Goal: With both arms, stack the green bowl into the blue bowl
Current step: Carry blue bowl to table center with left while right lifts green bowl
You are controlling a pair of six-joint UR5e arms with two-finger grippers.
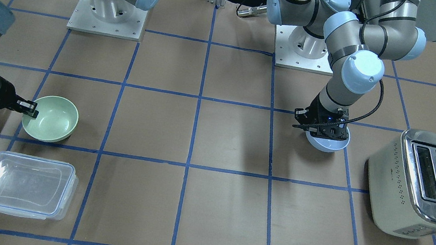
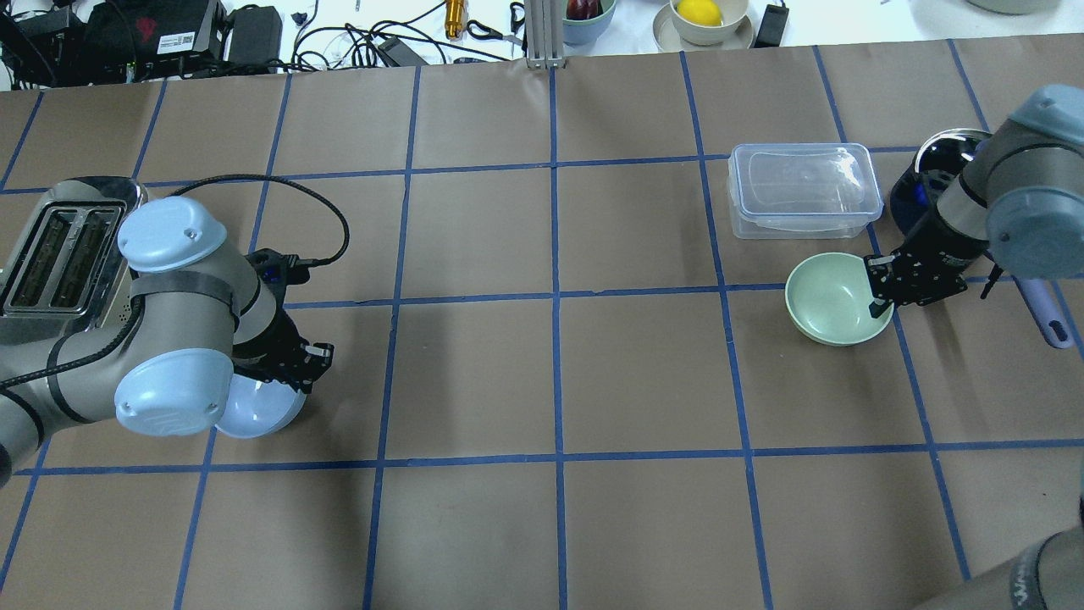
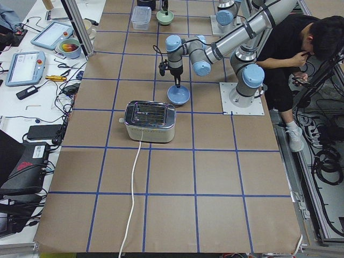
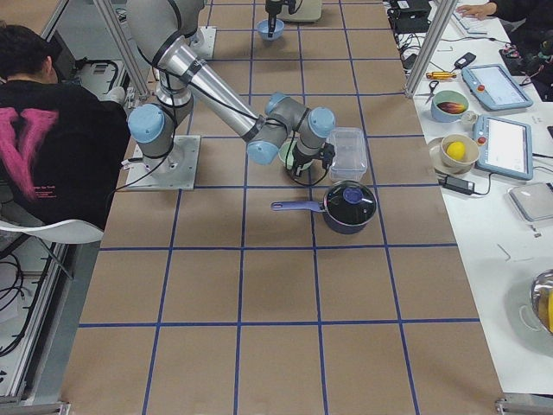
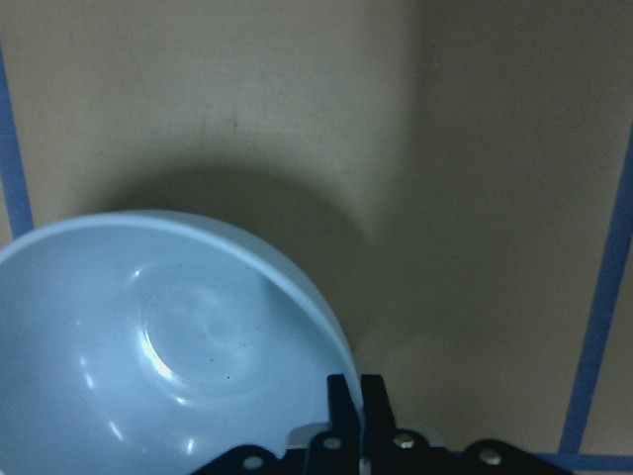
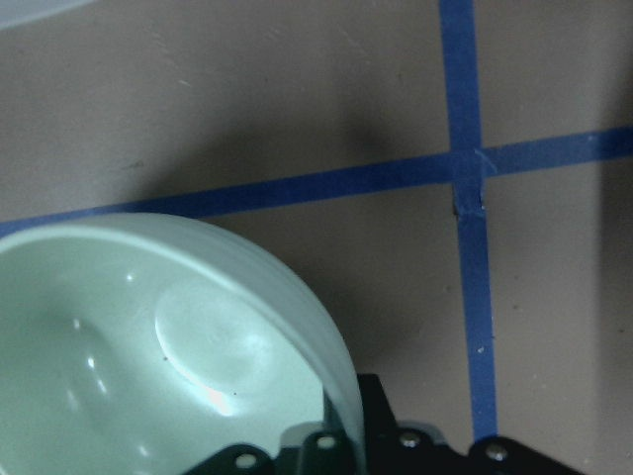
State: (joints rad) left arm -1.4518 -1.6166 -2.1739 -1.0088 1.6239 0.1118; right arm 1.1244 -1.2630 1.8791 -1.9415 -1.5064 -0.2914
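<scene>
The green bowl (image 1: 52, 118) is at the table's right end, seen from above (image 2: 834, 298) and close up in the right wrist view (image 6: 158, 346). My right gripper (image 2: 881, 292) is shut on its rim, one finger inside and one outside (image 6: 371, 416). The blue bowl (image 1: 327, 142) is at the table's left end near the toaster, seen from above (image 2: 258, 411) partly under my left arm and close up in the left wrist view (image 5: 168, 346). My left gripper (image 1: 325, 130) is shut on its rim (image 5: 354, 406). The blue bowl appears slightly tilted.
A clear plastic lidded container (image 2: 800, 188) lies just beyond the green bowl. A dark navy saucepan (image 2: 931, 182) with a handle (image 2: 1043, 313) stands by my right arm. A cream toaster (image 1: 423, 183) stands beside the blue bowl. A person sits behind the robot (image 3: 301, 54).
</scene>
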